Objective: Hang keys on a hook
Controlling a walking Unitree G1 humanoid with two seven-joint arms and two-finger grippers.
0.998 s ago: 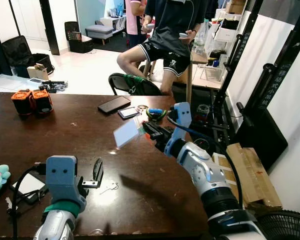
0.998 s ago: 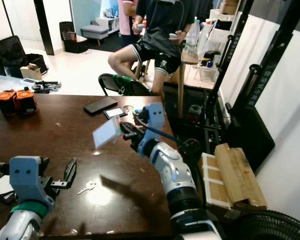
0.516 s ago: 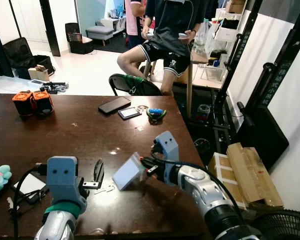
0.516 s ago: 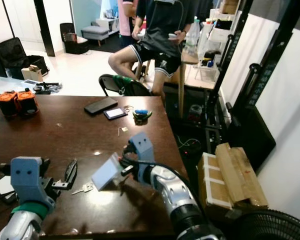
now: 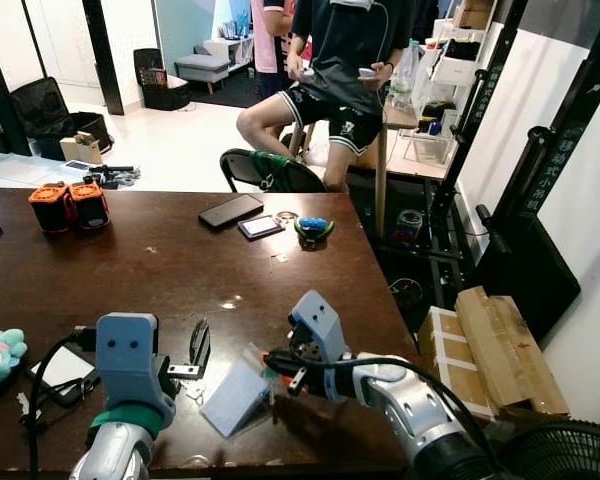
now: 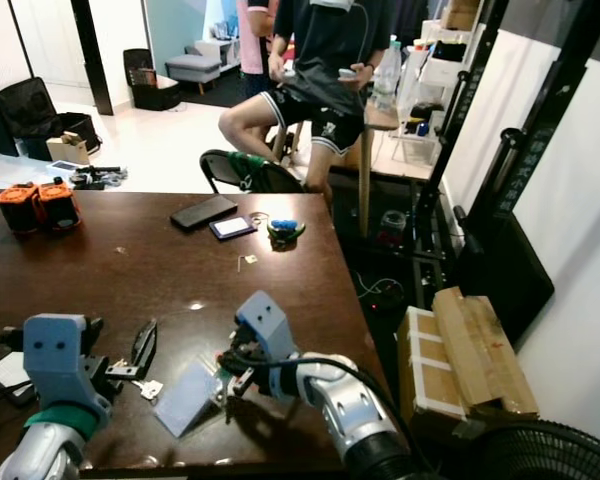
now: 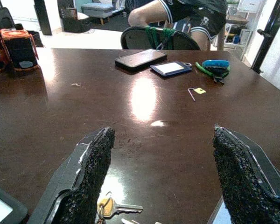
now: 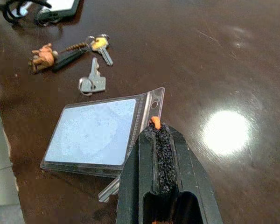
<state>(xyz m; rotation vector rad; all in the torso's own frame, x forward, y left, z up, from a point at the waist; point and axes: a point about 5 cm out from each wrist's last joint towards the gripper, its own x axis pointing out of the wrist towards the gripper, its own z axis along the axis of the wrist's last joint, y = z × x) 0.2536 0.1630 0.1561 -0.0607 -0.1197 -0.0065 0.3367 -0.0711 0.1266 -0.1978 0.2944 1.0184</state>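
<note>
My right fingers [image 8: 159,140], pinching an orange cord, have lowered the card sleeve [image 8: 100,133] toward the counter [image 5: 130,270] beside the keys [image 8: 94,65]; no hook reached.

Table [image 5: 130,270]: dark brown wood, polished; it throws back bright glare patches and shows fine scratches.
Card sleeve [image 8: 100,133]: clear glossy plastic with a welded rim around a pale blue-grey insert, held tilted over the table.
Keys [image 8: 94,80]: bright silver metal, one with a brassy head, on the table just beside the card sleeve.
Key fob [image 8: 43,57]: orange, perhaps rubber or leather; too small to tell.
Right gripper [image 8: 159,140]: matt black fingers with a rough, gritty pad face.
Left gripper [image 7: 161,177]: the same coarse black grain on its fingers.
Wrist housings [image 5: 126,347]: smooth matt blue-grey plastic.
Forearm [image 5: 420,415]: brushed silver metal.
</note>
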